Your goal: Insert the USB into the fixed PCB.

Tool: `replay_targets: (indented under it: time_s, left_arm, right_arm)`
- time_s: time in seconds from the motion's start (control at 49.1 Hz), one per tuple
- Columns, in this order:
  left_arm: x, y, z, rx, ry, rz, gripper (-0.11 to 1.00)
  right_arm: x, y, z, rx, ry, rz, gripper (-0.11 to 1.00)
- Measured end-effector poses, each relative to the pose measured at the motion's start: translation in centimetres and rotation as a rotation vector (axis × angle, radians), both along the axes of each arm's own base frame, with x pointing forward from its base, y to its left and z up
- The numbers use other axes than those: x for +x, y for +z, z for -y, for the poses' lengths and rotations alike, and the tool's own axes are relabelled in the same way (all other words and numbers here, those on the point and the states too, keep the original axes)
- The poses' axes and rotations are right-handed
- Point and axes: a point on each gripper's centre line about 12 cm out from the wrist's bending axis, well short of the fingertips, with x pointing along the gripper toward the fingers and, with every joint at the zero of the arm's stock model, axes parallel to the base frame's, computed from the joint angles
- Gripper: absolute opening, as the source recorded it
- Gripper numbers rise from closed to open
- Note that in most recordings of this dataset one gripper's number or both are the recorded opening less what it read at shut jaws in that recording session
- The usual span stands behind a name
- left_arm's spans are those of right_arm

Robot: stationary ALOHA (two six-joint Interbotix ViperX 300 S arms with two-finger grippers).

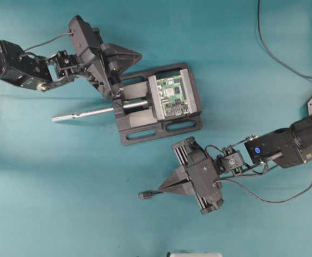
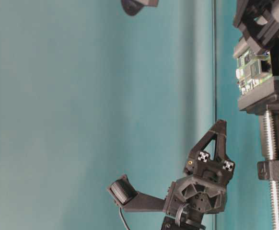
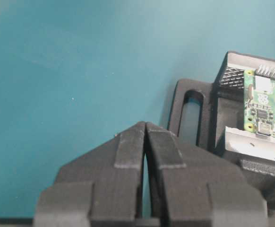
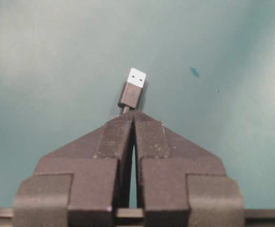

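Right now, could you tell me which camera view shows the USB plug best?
The right wrist view: the USB sits centred, silvery tip facing away. Overhead shows it tiny; the table-level and left wrist views miss it.

pincers: 2 | USB (image 1: 143, 195): 1 | fixed PCB (image 1: 172, 96): 1 | vise (image 1: 140, 131): 1

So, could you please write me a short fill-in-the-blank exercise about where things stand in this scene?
1. The fixed PCB is clamped in a black ____.
2. The USB lies on the table just past the tips of the ____ gripper.
3. The jaws of the left gripper are ____.
4. The table is covered in a ____ surface.

Missing words: vise; right; shut; teal
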Motion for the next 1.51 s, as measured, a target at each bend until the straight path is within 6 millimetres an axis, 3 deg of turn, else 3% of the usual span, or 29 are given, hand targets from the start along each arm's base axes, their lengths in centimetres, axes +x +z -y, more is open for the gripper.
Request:
replay_targets:
  time_s: [0.183, 0.346, 0.448, 0.59, 0.651, 0.732, 0.855, 0.875, 1.16, 1.506]
  left_arm:
    - [-2.7, 3.3, 4.9, 0.006, -0.145, -0.016, -0.01]
    - [-7.4, 5.7, 6.3, -0.096, -0.13, -0.04, 0.06]
    - [-9.9, 6.9, 7.0, -0.15, -0.125, -0.049, 0.24]
    - [-12.7, 7.7, 8.3, -0.163, -0.158, -0.054, 0.67]
    - [-14.0, 7.8, 8.8, -0.163, -0.174, -0.052, 0.83]
    - [-15.5, 8.3, 9.5, -0.156, -0.204, -0.016, 0.97]
    - [-17.9, 9.0, 10.5, -0.141, -0.252, 0.07, 0.95]
    - [-18.3, 9.0, 10.5, -0.14, -0.256, 0.079, 0.95]
    - [-22.5, 7.8, 10.8, -0.123, -0.273, 0.225, 0.95]
    - [-23.5, 5.5, 10.9, -0.13, -0.272, 0.177, 0.95]
  right_arm:
    - [0.4, 1.0, -0.2, 0.051, -0.024, 0.014, 0.0]
    - [0.8, 1.5, -0.2, 0.068, -0.033, 0.015, 0.0]
    - [0.8, 1.4, -0.2, 0.066, -0.036, 0.002, 0.0]
    - [1.0, 1.7, -0.6, 0.07, -0.028, 0.006, 0.03]
    - [1.3, 1.8, -0.9, 0.073, -0.025, 0.001, 0.11]
    - [1.7, 2.0, -1.4, 0.068, -0.019, -0.014, 0.3]
    - [2.4, 1.1, -2.1, 0.052, -0.023, -0.071, 0.66]
    - [2.5, 1.0, -2.2, 0.053, -0.028, -0.078, 0.68]
    - [3.1, -0.5, -1.8, 0.107, -0.124, -0.129, 0.61]
    - [2.8, -1.4, -2.4, 0.163, -0.194, -0.16, 0.61]
